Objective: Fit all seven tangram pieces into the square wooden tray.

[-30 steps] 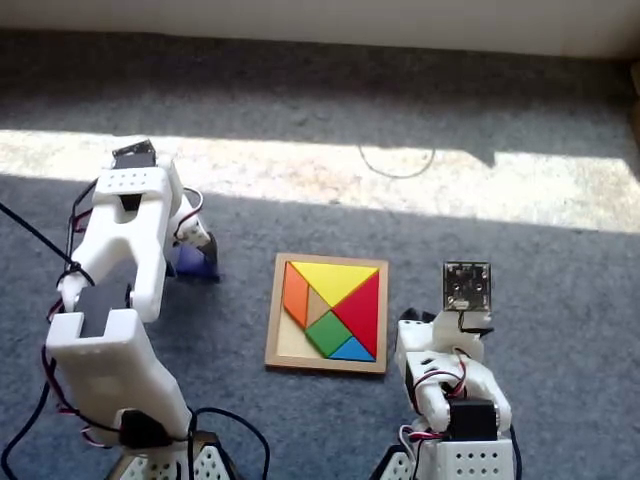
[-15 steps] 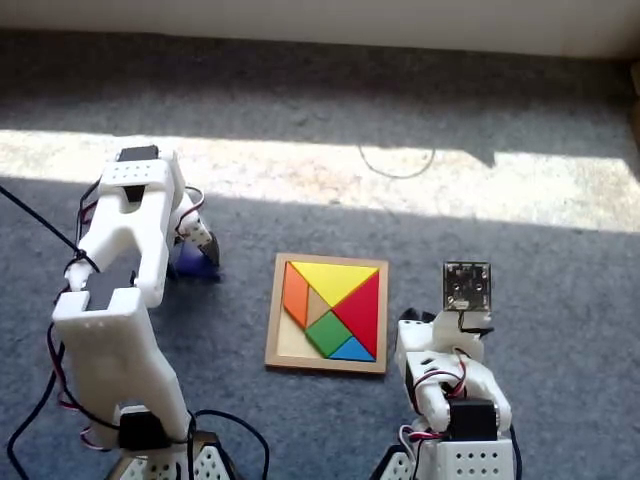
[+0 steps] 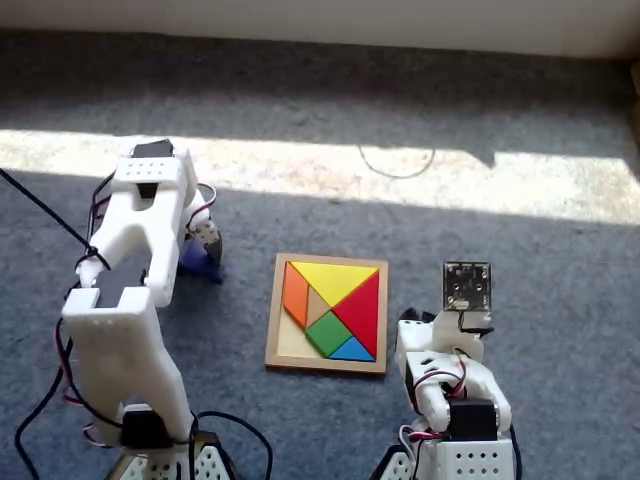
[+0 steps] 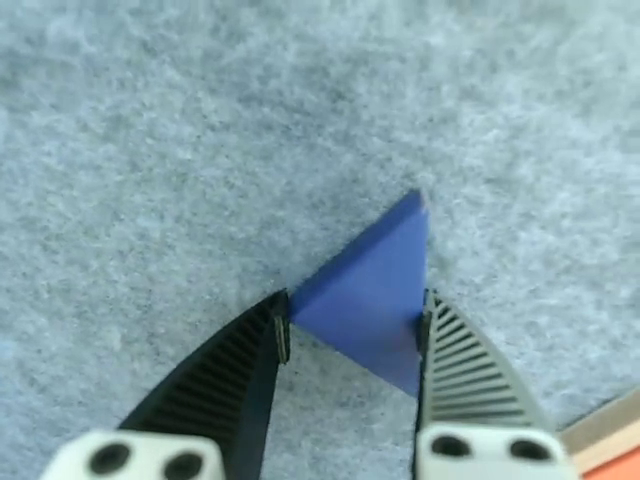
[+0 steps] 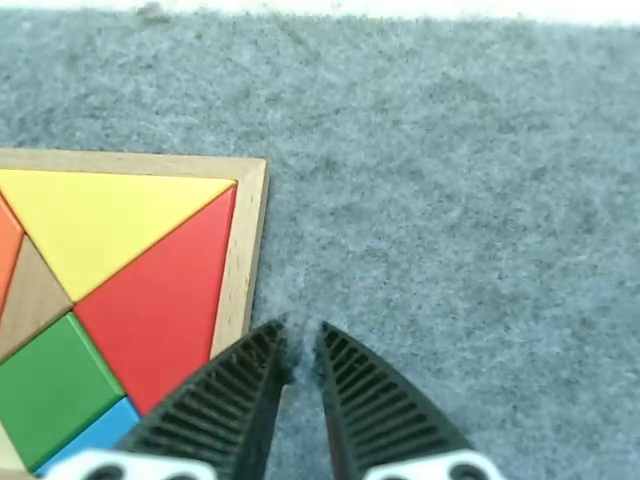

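Blue, the loose triangle (image 4: 375, 270) sits between the fingers of the left tool (image 4: 353, 310), which is spread just to the piece's width. One ribbed finger (image 4: 255, 355) touches one edge and the other finger touches the opposite edge, so the piece is gripped. It is over the grey carpet (image 3: 520, 300), off the left side of the tray (image 3: 272, 310) and apart from it. Whether it is lifted clear of the carpet cannot be told.

The right tool (image 5: 300, 340) is all but closed, a thin slit between its fingers and nothing in it. It is low, just beside the tray's right rim.

Since a second ago the left arm (image 3: 140, 230) has swung a little toward the tray, while the triangle remains at nearly the same spot. The right arm (image 3: 450, 380) has not moved.

Inside the tray lie a yellow piece (image 3: 335, 280), orange (image 3: 295, 295), red (image 3: 363, 310), green (image 3: 327, 330), light blue (image 3: 352, 349) and tan (image 3: 318, 300), with a bare strip along the near-left corner. A thin wire loop (image 3: 397, 165) lies on the sunlit band of carpet beyond the tray.
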`<action>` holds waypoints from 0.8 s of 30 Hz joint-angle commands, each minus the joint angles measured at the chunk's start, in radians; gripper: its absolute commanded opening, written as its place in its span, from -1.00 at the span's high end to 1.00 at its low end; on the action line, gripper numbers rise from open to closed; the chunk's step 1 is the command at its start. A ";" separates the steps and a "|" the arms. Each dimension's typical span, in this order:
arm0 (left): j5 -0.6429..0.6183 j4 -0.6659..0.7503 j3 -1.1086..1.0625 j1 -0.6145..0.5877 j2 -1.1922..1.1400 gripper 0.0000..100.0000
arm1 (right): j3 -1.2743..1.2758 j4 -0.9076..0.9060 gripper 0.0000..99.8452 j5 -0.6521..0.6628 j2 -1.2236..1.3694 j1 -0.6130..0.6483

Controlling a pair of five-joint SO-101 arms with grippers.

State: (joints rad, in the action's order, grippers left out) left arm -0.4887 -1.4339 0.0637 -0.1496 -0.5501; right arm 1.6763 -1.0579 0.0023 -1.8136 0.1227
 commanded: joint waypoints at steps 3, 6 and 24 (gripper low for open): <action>0.000 -0.101 0.010 0.074 0.104 0.99 | 0.101 -0.004 0.98 -0.003 -0.012 -0.012; 0.000 -0.167 -0.007 0.110 0.209 0.99 | 0.101 -0.004 0.98 -0.003 -0.012 -0.012; -0.250 -0.132 -0.423 0.503 0.605 0.99 | 0.101 -0.004 0.98 -0.003 -0.012 -0.012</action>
State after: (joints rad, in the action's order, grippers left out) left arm -0.6713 -1.6180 -0.3107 0.2539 0.0008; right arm 1.6763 -1.0579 0.0023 -1.8136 0.1227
